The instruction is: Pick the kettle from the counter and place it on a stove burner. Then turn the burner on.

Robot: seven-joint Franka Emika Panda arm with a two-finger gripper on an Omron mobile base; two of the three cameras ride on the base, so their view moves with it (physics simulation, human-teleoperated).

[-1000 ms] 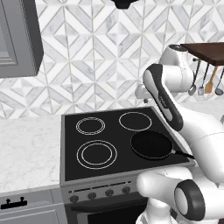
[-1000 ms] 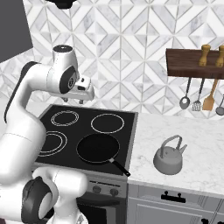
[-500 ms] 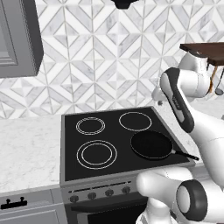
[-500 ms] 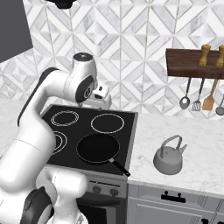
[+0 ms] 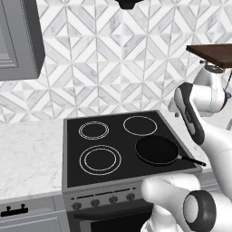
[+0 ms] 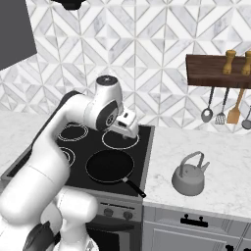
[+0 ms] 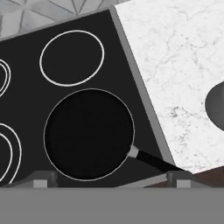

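Here the robot's two-finger gripper [image 7: 112,177] hangs high over the stove, its jaws spread wide apart and holding nothing; in the hand view the two light grey finger tips [image 7: 41,179] poke up at the bottom edge on either side of the round black frying pan [image 7: 89,133], which sits straight ahead at lower centre of that frame. The pan's thin handle runs toward the lower right, pointing at the broad white marble-look stone surface [image 7: 175,57] that takes up the upper right.

The small squat pale grey metal kettle [image 6: 190,174] with its tall arched handle stands upright on that surface, right of centre in the right base view, well apart from the hand and beyond the stove's right edge. In the hand view a dark rounded edge at mid-right is probably its body, though too little shows to be sure. So the kettle lies off to the right of the jaws and lower down.

The large double-ringed burner in the black glass [image 5: 100,159] sits lower left of the cooktop in the left base view, unoccupied.
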